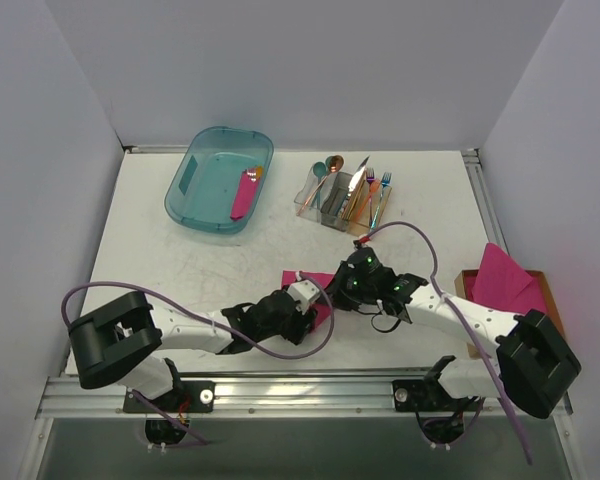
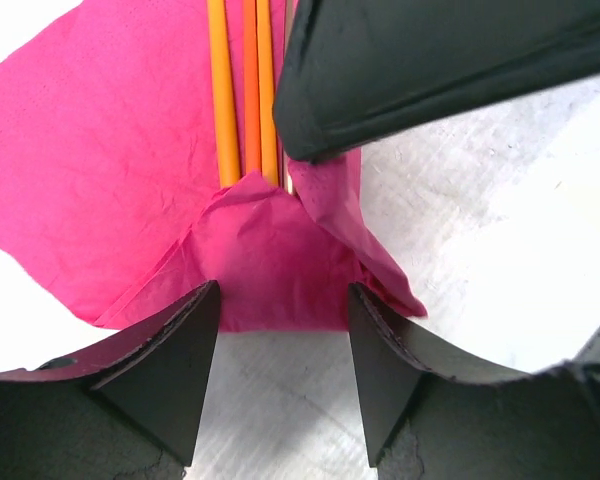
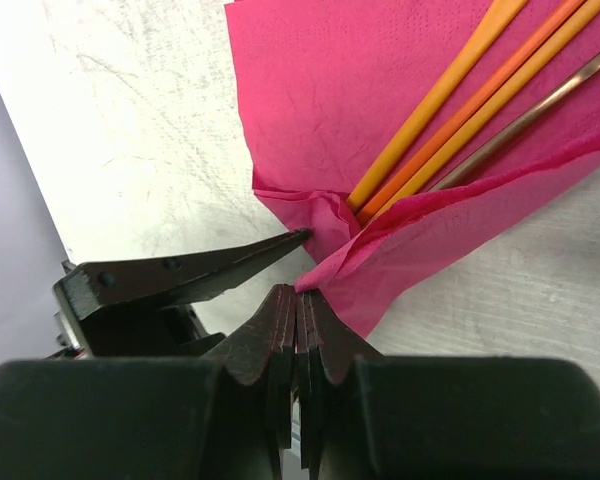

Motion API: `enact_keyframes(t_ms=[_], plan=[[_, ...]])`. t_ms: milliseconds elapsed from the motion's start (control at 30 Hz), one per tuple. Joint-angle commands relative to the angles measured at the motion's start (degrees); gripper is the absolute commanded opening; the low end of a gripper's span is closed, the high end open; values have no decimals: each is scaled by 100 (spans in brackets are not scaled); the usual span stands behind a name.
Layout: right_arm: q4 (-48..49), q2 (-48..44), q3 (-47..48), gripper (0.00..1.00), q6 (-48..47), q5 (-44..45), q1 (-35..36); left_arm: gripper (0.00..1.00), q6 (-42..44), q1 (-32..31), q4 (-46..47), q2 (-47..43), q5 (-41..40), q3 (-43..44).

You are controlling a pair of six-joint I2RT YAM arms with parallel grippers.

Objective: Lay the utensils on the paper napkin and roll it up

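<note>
The paper napkin [image 2: 100, 150] lies flat on the white table between the two grippers, mostly hidden under them in the top view [image 1: 320, 283]. The copper-orange utensils [image 2: 245, 90] lie side by side on it, and one napkin corner is folded over their ends. They also show in the right wrist view [image 3: 450, 90]. My left gripper [image 2: 283, 330] is open and empty, its jaws straddling the folded corner. My right gripper [image 3: 298, 292] is shut, pinching the tip of a raised napkin [image 3: 320, 90] fold. In the top view the left gripper [image 1: 305, 300] and right gripper [image 1: 345, 285] nearly touch.
A teal bin [image 1: 195, 205] at the back left holds a pink roll [image 1: 245, 193]. A cutlery holder [image 1: 332, 205] with several pieces stands at the back centre. A box with the stack of pink sheets [image 1: 505, 280] sits at the right edge.
</note>
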Motion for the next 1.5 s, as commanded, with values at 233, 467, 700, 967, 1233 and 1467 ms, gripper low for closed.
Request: enact_keyframes(t_ms=[233,467,700,967,1233,1467], plan=[[142,344,234,0,-235,49,-43,58,-268,294,-222,-470,309,-65],[221,502,305,0,-252,40,-43,56,-374,584,86,-497,617,-267],[318,792,498,0,-305,5,-34,56,-304,611,174,-382,662,-240],[441,1249,779,0,-384,23,-43,56,-234,602,148,-400,679,-240],[686,1654,885,4,-437,-30,-51,56,-181,593,147,-444,732,-267],[845,1689,859,30,-481,-12,-51,56,-189,594,139,-470,776,-302]])
